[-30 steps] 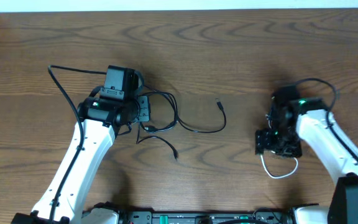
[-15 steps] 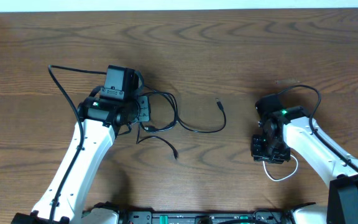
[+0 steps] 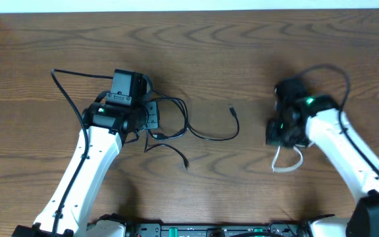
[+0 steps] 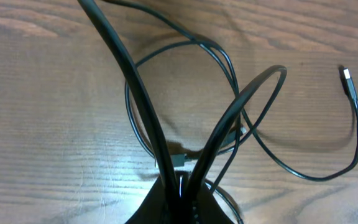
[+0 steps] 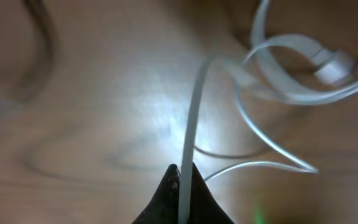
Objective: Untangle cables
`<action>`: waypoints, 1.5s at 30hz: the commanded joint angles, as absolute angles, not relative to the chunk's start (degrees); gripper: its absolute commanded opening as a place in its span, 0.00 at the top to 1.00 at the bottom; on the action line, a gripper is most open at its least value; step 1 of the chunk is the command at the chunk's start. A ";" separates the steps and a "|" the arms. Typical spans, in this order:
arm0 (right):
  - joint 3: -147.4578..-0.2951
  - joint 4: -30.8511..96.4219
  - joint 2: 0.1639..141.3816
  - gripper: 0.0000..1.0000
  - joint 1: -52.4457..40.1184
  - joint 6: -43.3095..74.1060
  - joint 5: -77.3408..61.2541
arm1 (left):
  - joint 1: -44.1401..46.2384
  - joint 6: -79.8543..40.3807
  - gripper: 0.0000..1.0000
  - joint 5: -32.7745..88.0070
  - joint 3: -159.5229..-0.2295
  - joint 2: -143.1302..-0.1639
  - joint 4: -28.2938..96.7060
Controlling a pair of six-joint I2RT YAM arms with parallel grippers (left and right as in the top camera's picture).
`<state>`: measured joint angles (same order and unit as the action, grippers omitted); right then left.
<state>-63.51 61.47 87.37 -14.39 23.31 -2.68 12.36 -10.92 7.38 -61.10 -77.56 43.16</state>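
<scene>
The black cables (image 3: 176,125) lie tangled on the wooden table beside my left gripper (image 3: 151,118). One loose strand curves right to a small plug (image 3: 231,107). In the left wrist view my left gripper (image 4: 180,183) is shut on two black cable strands (image 4: 132,93) that fan out upward from its jaws. A thinner black cable (image 4: 303,176) runs to a plug (image 4: 348,74). At the right, my right gripper (image 3: 278,135) is shut on the white cable (image 3: 288,161), whose loop hangs toward the table. The right wrist view shows the white cable (image 5: 194,106) pinched in the right gripper (image 5: 182,171).
A thick black wire (image 3: 64,85) loops from the left arm, and another (image 3: 334,69) arches over the right arm. A dark rail (image 3: 209,230) runs along the table's front edge. Bare wood lies between the two arms.
My right gripper has shut on the white cable and moved toward the far side, pulling the white loop with it. The left arm and the black cables have not moved.
</scene>
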 commanded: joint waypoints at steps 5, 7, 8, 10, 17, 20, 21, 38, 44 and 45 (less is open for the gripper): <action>-92.29 65.12 87.00 0.99 -3.31 20.49 18.09 | 12.08 -11.46 0.92 7.33 -62.11 -77.10 43.92; -97.73 64.03 87.00 0.99 -0.01 20.49 23.24 | 12.08 -11.46 0.92 7.31 -62.11 -77.10 43.94; -100.84 63.11 87.00 0.99 2.52 20.51 26.33 | 12.08 -11.46 0.92 7.33 -62.11 -77.10 43.92; -103.50 61.04 87.00 0.99 6.85 20.51 29.36 | 12.08 -11.46 0.92 7.31 -62.11 -77.10 43.92; -103.28 59.55 87.24 0.99 17.34 21.56 36.60 | 12.08 -11.46 0.92 7.33 -62.11 -77.10 43.90; -103.28 59.61 87.94 0.99 21.34 23.16 36.93 | 12.08 -11.46 0.92 7.31 -62.11 -77.10 43.90; -103.26 59.77 88.31 0.99 22.35 23.16 36.93 | 12.08 -11.46 0.92 7.31 -62.11 -77.10 43.92; -103.26 58.87 98.15 0.70 26.96 22.92 26.13 | 12.08 -11.46 0.92 7.55 -62.11 -77.10 43.86; -103.26 64.69 98.15 0.26 26.76 11.25 -10.13 | 12.08 -11.46 0.92 7.55 -62.11 -77.10 43.88; -103.26 67.22 98.15 0.25 26.33 9.61 -14.92 | 12.08 -11.46 0.92 7.55 -62.11 -77.10 43.86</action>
<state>-102.69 63.99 97.76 26.68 15.59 5.13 12.36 -10.92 7.40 -61.10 -77.56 43.59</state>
